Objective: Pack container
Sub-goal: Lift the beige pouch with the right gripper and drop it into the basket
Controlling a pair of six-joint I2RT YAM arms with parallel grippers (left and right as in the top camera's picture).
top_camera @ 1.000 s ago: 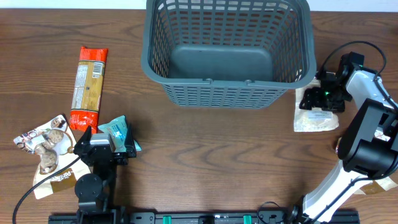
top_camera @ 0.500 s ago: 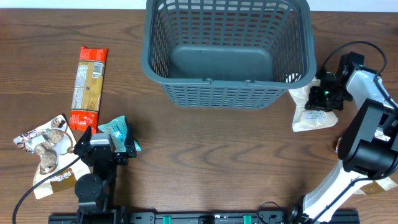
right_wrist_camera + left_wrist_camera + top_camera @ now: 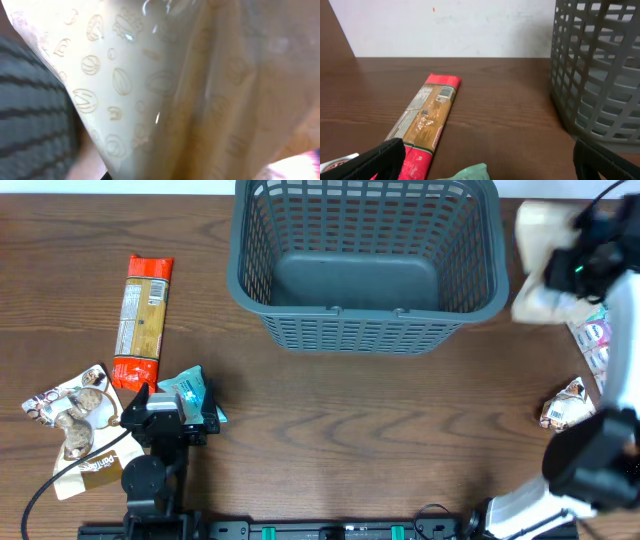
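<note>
The container [image 3: 366,258], a large dark grey lattice basket, stands at the back centre with nothing inside; its slotted wall [image 3: 600,70] also fills the right of the left wrist view. To the right of the container's rim, my right gripper [image 3: 580,265] is shut on a cream snack packet [image 3: 540,260] and holds it in the air. That packet [image 3: 175,90] fills the right wrist view and hides the fingers. My left gripper [image 3: 170,404] stands open low at the front left, over a teal packet [image 3: 190,393], with nothing between its fingers [image 3: 370,160].
A long red and orange packet [image 3: 143,320] lies left of the container, seen too as the red packet [image 3: 427,120]. A cookie packet [image 3: 70,418] lies at the far left. Two small packets [image 3: 592,340] [image 3: 566,406] lie near the right edge.
My right gripper closed on the cream packet, lifted it off the table and carried it up and back beside the container's right rim. The left arm stayed still.
</note>
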